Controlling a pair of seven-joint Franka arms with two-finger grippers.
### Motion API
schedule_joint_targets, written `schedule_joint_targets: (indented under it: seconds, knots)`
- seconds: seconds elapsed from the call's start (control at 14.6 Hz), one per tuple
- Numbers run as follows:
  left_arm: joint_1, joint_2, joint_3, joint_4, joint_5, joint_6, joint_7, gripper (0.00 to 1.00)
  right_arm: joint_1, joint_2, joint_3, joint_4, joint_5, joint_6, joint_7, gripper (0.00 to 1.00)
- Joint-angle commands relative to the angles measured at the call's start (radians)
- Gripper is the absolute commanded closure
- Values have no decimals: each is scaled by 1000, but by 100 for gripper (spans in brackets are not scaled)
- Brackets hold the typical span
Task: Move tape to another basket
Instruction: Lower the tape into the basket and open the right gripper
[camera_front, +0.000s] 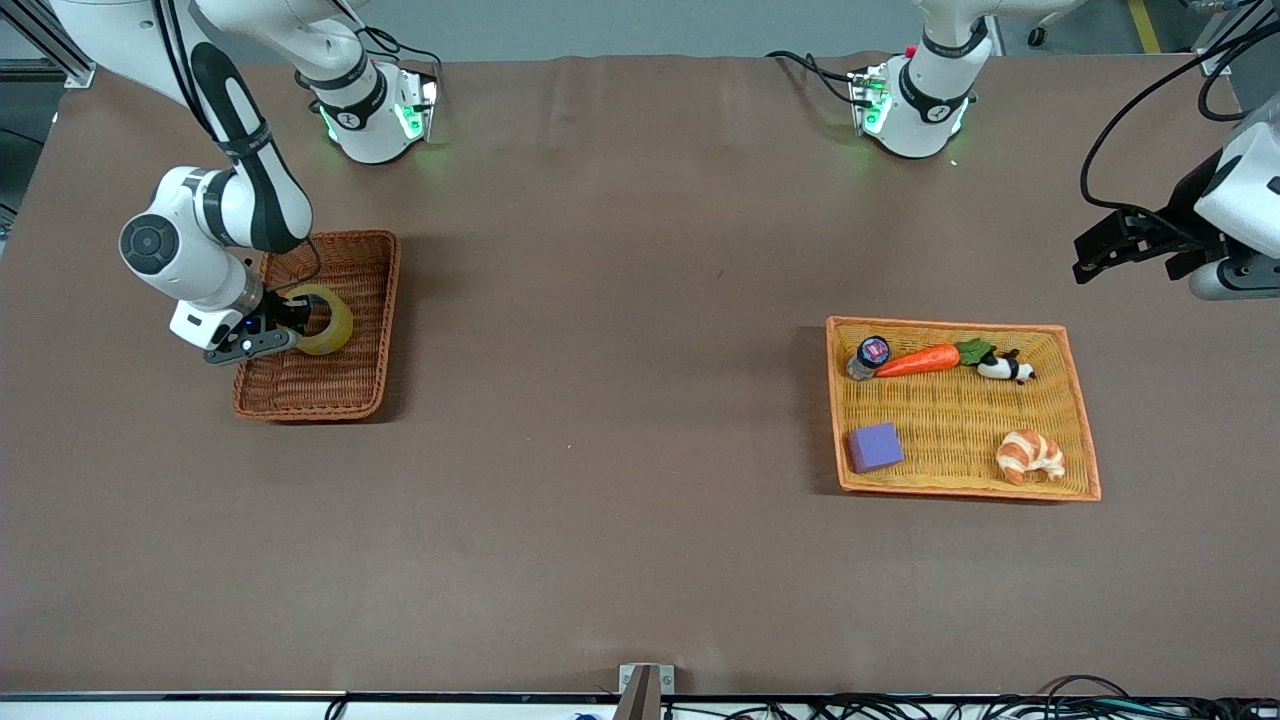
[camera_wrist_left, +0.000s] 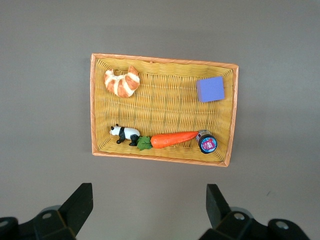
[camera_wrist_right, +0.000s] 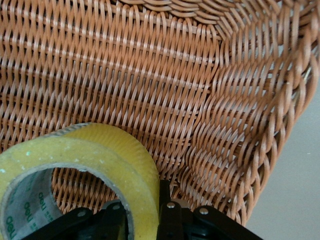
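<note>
The tape (camera_front: 328, 320), a yellowish translucent roll, lies flat inside the reddish-brown wicker basket (camera_front: 385, 300) at the right arm's end of the table. My right gripper (camera_front: 296, 326) is shut on the roll's wall. In the right wrist view one of its fingers (camera_wrist_right: 112, 216) is inside the ring of the tape (camera_wrist_right: 107, 150) and the other outside, with the gripper (camera_wrist_right: 140, 210) close over the basket's woven floor (camera_wrist_right: 125, 70). My left gripper (camera_front: 1095, 255) waits open and empty in the air at the left arm's end of the table, fingers wide apart (camera_wrist_left: 150, 200).
A flat orange-yellow woven tray (camera_front: 950, 325) lies toward the left arm's end. It holds a purple cube (camera_front: 875, 446), a croissant (camera_front: 1030, 455), a carrot (camera_front: 918, 361), a panda figure (camera_front: 1005, 368) and a small jar (camera_front: 868, 355). The left wrist view shows the tray (camera_wrist_left: 227, 150) from above.
</note>
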Motion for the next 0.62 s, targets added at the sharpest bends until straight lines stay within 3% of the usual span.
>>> schedule_joint_targets:
  seconds: [0.0, 0.27, 0.34, 0.41, 0.48, 0.55]
  knots:
    - [3, -5, 2, 1, 5, -9, -2, 0, 13, -15, 6, -18, 36, 10, 2, 78]
    - [2, -3, 2, 4, 15, 0, -4, 0, 27, -17, 8, -18, 65, 8, 3, 78]
    - [0, -3, 3, 4, 20, 0, -5, 0, 27, -15, 8, -18, 65, 8, 2, 74]
    - [2, -3, 5, 2, 18, 0, -5, 0, 27, -15, 8, -16, 65, 7, 0, 49]
    - [5, -5, 6, 4, 18, -5, 2, 0, 27, -15, 8, -16, 65, 7, 0, 15]
    - [11, -5, 8, 4, 18, -6, 7, 0, 27, -20, 8, -11, 65, -1, -2, 0]
